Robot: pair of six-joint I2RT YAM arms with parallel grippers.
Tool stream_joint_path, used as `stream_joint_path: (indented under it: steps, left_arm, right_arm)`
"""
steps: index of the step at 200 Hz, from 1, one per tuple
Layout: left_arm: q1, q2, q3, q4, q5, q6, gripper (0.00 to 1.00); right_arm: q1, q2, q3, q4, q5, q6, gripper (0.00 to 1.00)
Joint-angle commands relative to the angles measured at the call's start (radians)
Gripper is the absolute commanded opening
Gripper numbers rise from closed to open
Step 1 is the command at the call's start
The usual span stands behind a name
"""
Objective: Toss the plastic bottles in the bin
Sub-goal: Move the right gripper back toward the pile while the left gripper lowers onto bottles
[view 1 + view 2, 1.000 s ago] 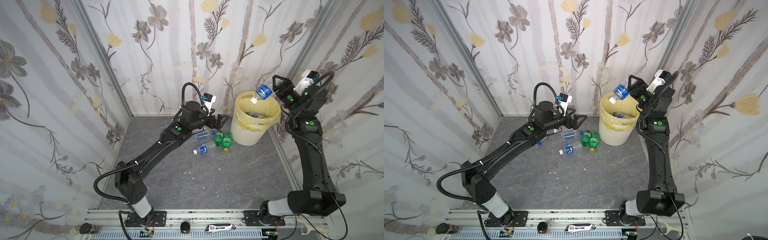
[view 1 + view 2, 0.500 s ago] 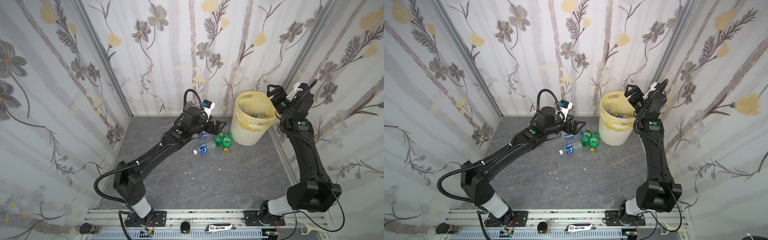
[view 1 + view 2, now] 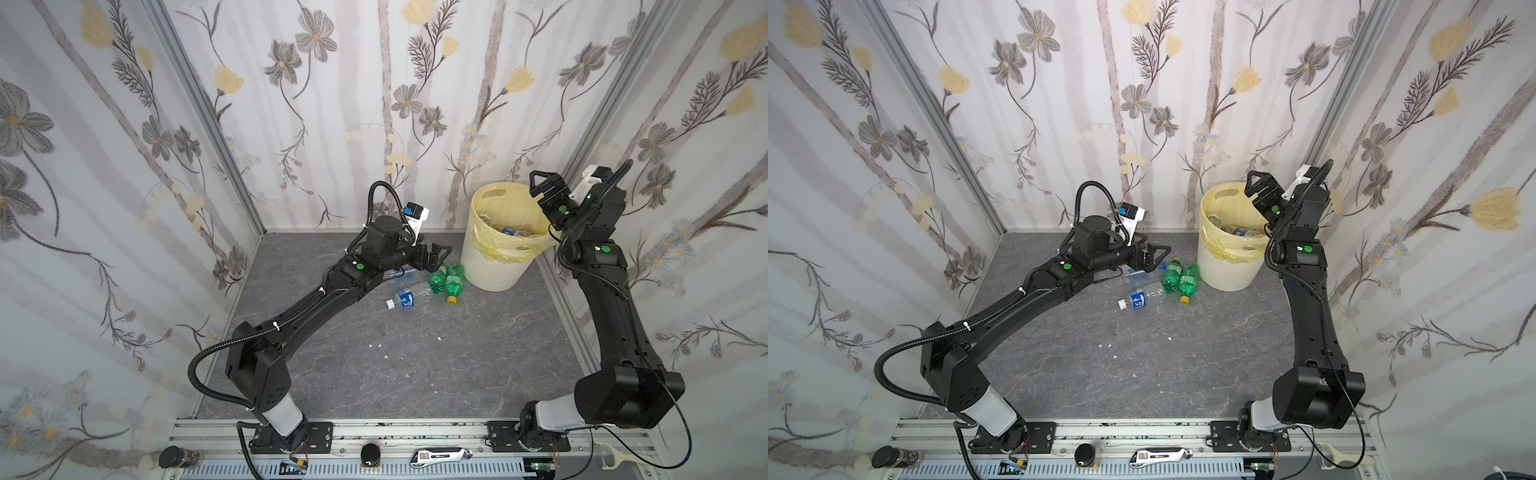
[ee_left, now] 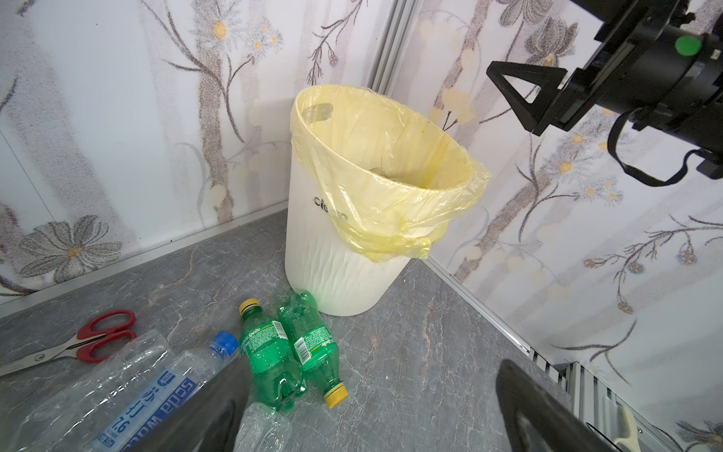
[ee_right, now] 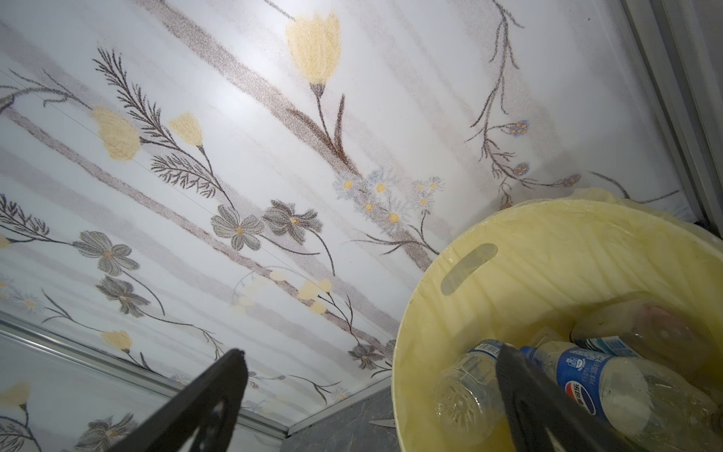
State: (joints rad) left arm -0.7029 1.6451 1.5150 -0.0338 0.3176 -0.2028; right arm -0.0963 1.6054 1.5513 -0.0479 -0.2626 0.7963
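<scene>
The bottle that the right claw (image 3: 545, 186) held over the bin (image 3: 490, 272) a second ago is gone from its grip. The claw now hangs over the bin's right rim, jaws spread wide with nothing between them. The left claw (image 3: 439, 254) has come down a little toward the bottles on the floor (image 3: 415, 365). It too stands wide open and empty, high at the bin's left, with the green bottles (image 3: 445, 277) well below it.

The bin stands in the far right corner, lined with a yellow bag (image 4: 391, 188). The right wrist view shows several clear bottles lying inside it, a blue-label bottle (image 5: 583, 381) among them.

The two green bottles lie side by side, touching, just left of the bin's foot. A white-capped bottle (image 3: 409, 296), clear with a blue label, lies just near-left of them. More clear bottles (image 4: 117, 387) lie partly under the left arm (image 3: 324, 303), one of them blue-capped. Red scissors (image 4: 94, 342) lie just beside those.
</scene>
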Motion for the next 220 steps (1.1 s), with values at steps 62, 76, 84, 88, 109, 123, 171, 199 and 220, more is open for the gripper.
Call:
stream_joint_path:
  steps: [62,76,84,88,109,123,171,199,220]
  left_arm:
    - [0.019,-0.036,-0.106,0.026,-0.048,-0.001,1.00]
    - [0.029,-0.035,-0.133,0.025,-0.043,-0.007,1.00]
    - [0.033,-0.037,-0.151,0.026,-0.047,-0.005,1.00]
    - [0.034,-0.037,-0.160,0.024,-0.052,-0.002,1.00]
    - [0.041,-0.040,-0.213,0.026,-0.095,0.024,1.00]
    - [0.046,-0.032,-0.268,0.025,-0.124,0.047,1.00]
    - [0.052,0.029,-0.361,0.025,-0.138,0.069,1.00]
    - [0.052,0.062,-0.378,0.025,-0.138,0.086,0.99]
    - [0.052,0.092,-0.383,0.024,-0.135,0.093,0.97]
  right_arm:
    - [0.116,-0.066,-0.047,-0.042,0.004,-0.089,1.00]
    - [0.153,-0.074,-0.070,-0.051,0.022,-0.106,1.00]
    - [0.179,-0.079,-0.086,-0.056,0.032,-0.118,1.00]
    - [0.193,-0.080,-0.096,-0.058,0.035,-0.124,1.00]
    - [0.267,-0.091,-0.147,-0.071,0.072,-0.158,1.00]
    - [0.313,-0.100,-0.192,-0.073,0.084,-0.174,1.00]
    - [0.400,-0.157,-0.353,-0.086,0.116,-0.229,1.00]
    - [0.425,-0.181,-0.428,-0.105,0.130,-0.247,1.00]
    - [0.433,-0.194,-0.497,-0.084,0.124,-0.240,1.00]
